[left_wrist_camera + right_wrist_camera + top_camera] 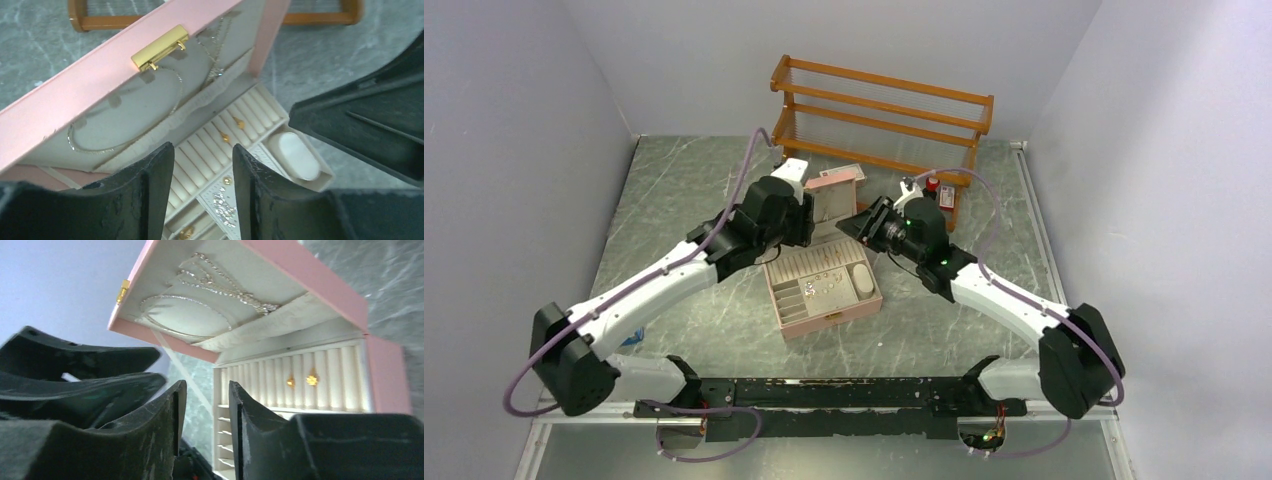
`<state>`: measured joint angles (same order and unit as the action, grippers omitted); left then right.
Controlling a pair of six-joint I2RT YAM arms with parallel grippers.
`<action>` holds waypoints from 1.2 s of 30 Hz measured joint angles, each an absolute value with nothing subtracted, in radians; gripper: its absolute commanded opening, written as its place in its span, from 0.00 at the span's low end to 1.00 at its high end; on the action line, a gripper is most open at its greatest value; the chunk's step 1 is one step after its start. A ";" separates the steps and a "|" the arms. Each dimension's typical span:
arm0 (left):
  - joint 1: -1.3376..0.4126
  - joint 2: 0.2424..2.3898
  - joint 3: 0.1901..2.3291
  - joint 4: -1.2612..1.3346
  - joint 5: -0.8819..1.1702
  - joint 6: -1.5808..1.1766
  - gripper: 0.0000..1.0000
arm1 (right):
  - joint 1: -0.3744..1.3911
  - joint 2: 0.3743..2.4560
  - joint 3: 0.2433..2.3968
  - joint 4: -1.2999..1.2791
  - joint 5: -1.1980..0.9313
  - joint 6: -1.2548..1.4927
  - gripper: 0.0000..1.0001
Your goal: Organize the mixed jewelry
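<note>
Pink box mid-table, lid raised. Left gripper just left of the lid, right gripper just right of it, both with fingers parted, grasping nothing. Silvery chain necklace lies on the lid lining, gold rings in the ring rolls, sparkly bits in a tray compartment

Tiny jewelry indistinct overhead; pink box back-left partly hidden behind left tool

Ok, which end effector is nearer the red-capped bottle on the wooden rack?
Right. The right end effector is beside the raised pink lid, on the side toward the red-capped bottle; the left end effector is across the lid, farther away.
</note>
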<state>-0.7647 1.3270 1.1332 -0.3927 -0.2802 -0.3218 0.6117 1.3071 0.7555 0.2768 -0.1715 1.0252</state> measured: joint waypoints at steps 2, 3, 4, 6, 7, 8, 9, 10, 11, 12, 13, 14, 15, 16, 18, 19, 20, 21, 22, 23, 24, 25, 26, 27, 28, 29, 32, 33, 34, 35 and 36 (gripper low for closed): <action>-0.765 1.283 1.123 -0.393 -0.252 -0.333 0.66 | 0.607 1.273 0.756 0.231 -0.154 0.977 0.49; -0.765 1.263 1.119 -0.393 -0.240 -0.339 0.70 | 0.604 1.258 0.756 0.204 -0.142 0.950 0.52; -0.765 1.244 1.116 -0.395 -0.233 -0.346 0.73 | 0.602 1.244 0.756 0.177 -0.131 0.923 0.56; -0.765 1.208 1.113 -0.403 -0.226 -0.357 0.80 | 0.600 1.220 0.756 0.128 -0.109 0.876 0.63; -0.765 1.192 1.113 -0.407 -0.225 -0.360 0.83 | 0.599 1.208 0.756 0.104 -0.096 0.852 0.65; -0.765 1.173 1.113 -0.415 -0.226 -0.365 0.88 | 0.598 1.194 0.756 0.080 -0.082 0.826 0.66; -0.764 1.154 1.113 -0.425 -0.229 -0.368 0.90 | 0.597 1.180 0.757 0.056 -0.070 0.802 0.67; -0.763 1.138 1.113 -0.434 -0.234 -0.372 0.91 | 0.596 1.168 0.760 0.032 -0.059 0.776 0.68; -0.763 1.121 1.113 -0.447 -0.243 -0.379 0.91 | 0.596 1.158 0.765 0.010 -0.051 0.752 0.68; -0.763 1.104 1.113 -0.462 -0.255 -0.384 0.91 | 0.595 1.151 0.773 -0.011 -0.044 0.727 0.68; -0.763 1.087 1.113 -0.481 -0.273 -0.394 0.91 | 0.595 1.148 0.781 -0.028 -0.040 0.706 0.68; -0.762 1.074 1.113 -0.499 -0.290 -0.404 0.91 | 0.595 1.147 0.793 -0.051 -0.036 0.683 0.68; -0.762 1.058 1.113 -0.523 -0.313 -0.419 0.91 | 0.595 1.147 0.810 -0.078 -0.034 0.656 0.68; -0.762 1.046 1.112 -0.542 -0.331 -0.434 0.91 | 0.595 1.148 0.823 -0.100 -0.033 0.635 0.67; -0.761 1.015 1.097 -0.574 -0.366 -0.470 0.90 | 0.594 1.153 0.847 -0.139 -0.033 0.602 0.65; -0.760 0.996 1.082 -0.589 -0.381 -0.488 0.90 | 0.594 1.159 0.858 -0.156 -0.033 0.587 0.63; -0.761 0.978 1.068 -0.603 -0.395 -0.505 0.90 | 0.594 1.169 0.866 -0.170 -0.033 0.574 0.60; -0.761 0.957 1.048 -0.617 -0.408 -0.526 0.89 | 0.593 1.180 0.871 -0.184 -0.033 0.562 0.57; -0.760 0.940 1.033 -0.627 -0.417 -0.542 0.89 | 0.593 1.192 0.871 -0.191 -0.033 0.557 0.55; -0.760 0.918 1.011 -0.635 -0.426 -0.560 0.89 | 0.593 1.209 0.871 -0.204 -0.035 0.551 0.52; -0.760 0.897 0.992 -0.642 -0.434 -0.577 0.89 | 0.592 1.224 0.871 -0.213 -0.035 0.545 0.51; -0.760 0.879 0.978 -0.646 -0.439 -0.591 0.88 | 0.591 1.243 0.871 -0.220 -0.037 0.542 0.50; -0.760 0.865 0.967 -0.646 -0.444 -0.601 0.88 | 0.591 1.261 0.871 -0.225 -0.038 0.540 0.48; -0.760 0.850 0.955 -0.647 -0.449 -0.614 0.88 | 0.591 1.278 0.871 -0.229 -0.038 0.540 0.47; -0.760 0.835 0.945 -0.647 -0.453 -0.625 0.88 | 0.591 1.296 0.871 -0.231 -0.038 0.539 0.46; -0.760 0.826 0.940 -0.647 -0.457 -0.633 0.88 | 0.590 1.314 0.871 -0.231 -0.040 0.539 0.44; -0.760 0.809 0.933 -0.648 -0.471 -0.654 0.88 | 0.590 1.359 0.871 -0.229 -0.045 0.541 0.40; -0.760 0.808 0.933 -0.648 -0.474 -0.657 0.88 | 0.590 1.374 0.871 -0.229 -0.046 0.542 0.39; -0.760 0.808 0.933 -0.648 -0.476 -0.662 0.88 | 0.590 1.387 0.871 -0.229 -0.045 0.544 0.38; -0.760 0.808 0.933 -0.648 -0.477 -0.665 0.88 | 0.590 1.398 0.871 -0.228 -0.044 0.547 0.37; -0.760 0.809 0.933 -0.648 -0.477 -0.668 0.88 | 0.590 1.406 0.871 -0.226 -0.042 0.550 0.36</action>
<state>-0.7605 0.8085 0.9325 -0.6479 -0.4770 -0.6678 0.5900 1.4063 0.8711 -0.2260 -0.0418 0.5495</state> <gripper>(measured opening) 0.883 0.384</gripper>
